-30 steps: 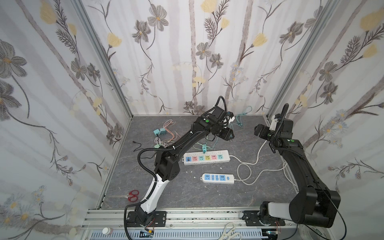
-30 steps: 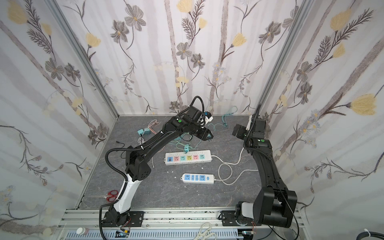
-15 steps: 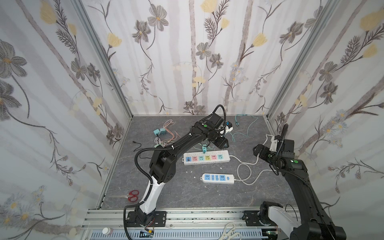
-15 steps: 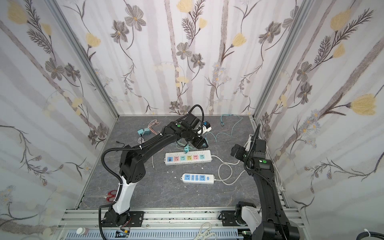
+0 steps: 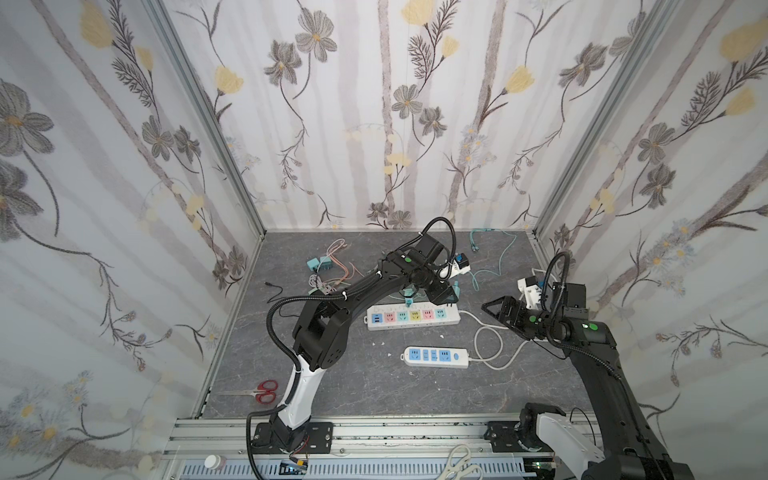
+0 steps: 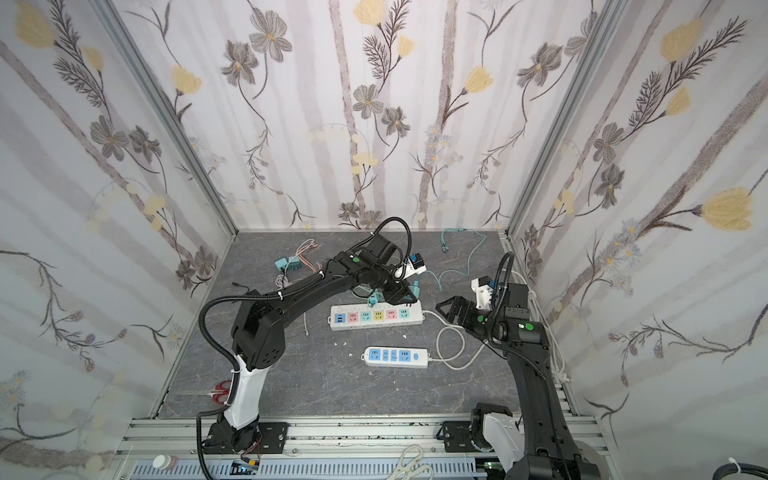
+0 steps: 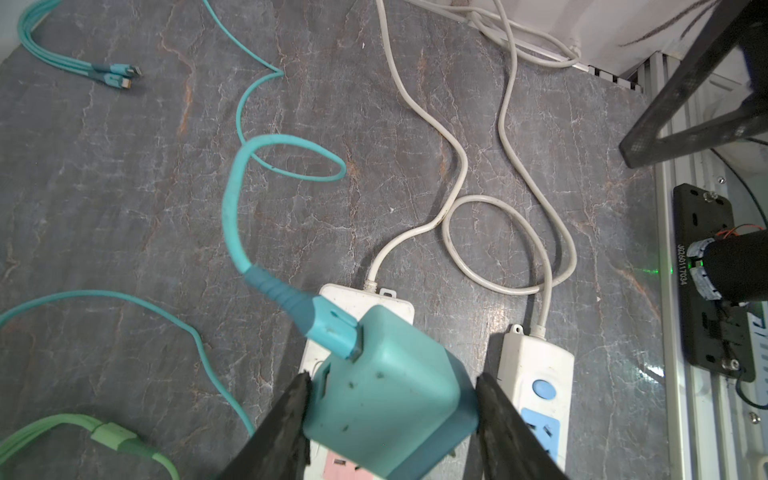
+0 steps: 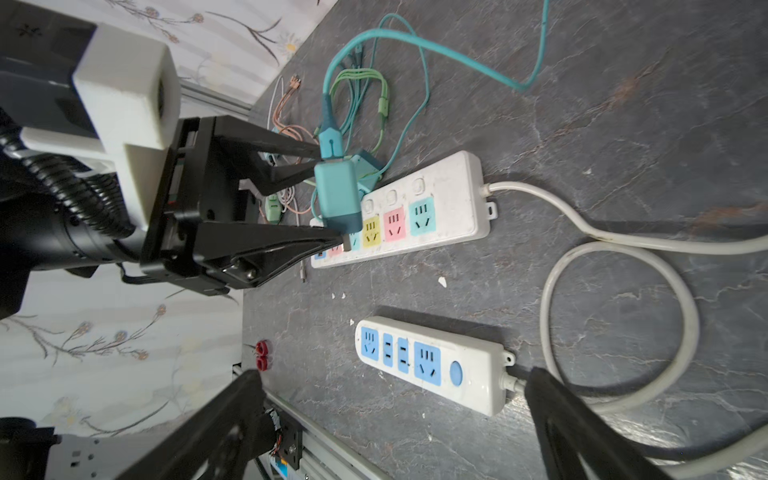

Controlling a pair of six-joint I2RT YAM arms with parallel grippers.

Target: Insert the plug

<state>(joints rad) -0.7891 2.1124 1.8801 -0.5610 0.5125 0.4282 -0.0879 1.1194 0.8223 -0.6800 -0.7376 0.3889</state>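
"On the grey marbled tabletop (image 5: 332, 382), what have you got?"

"Biggest is the long white power strip with coloured sockets (image 5: 413, 316), lying mid-table. Nearer, the short white power strip with blue sockets (image 5: 436, 357) sits apart from it."

"And your pincers?"

"My right gripper (image 8: 392, 374) hangs right of the long strip, spread wide, gripping nothing. My left gripper (image 7: 390, 384) is half-spread, its fingers (image 7: 286, 424) pressed on both sides of the square teal plastic plug (image 8: 337, 195). The plug is tilted just above the long strip's sockets, prongs not seated; which socket, I cannot tell. A teal cable (image 7: 232, 216) runs out of the plug."
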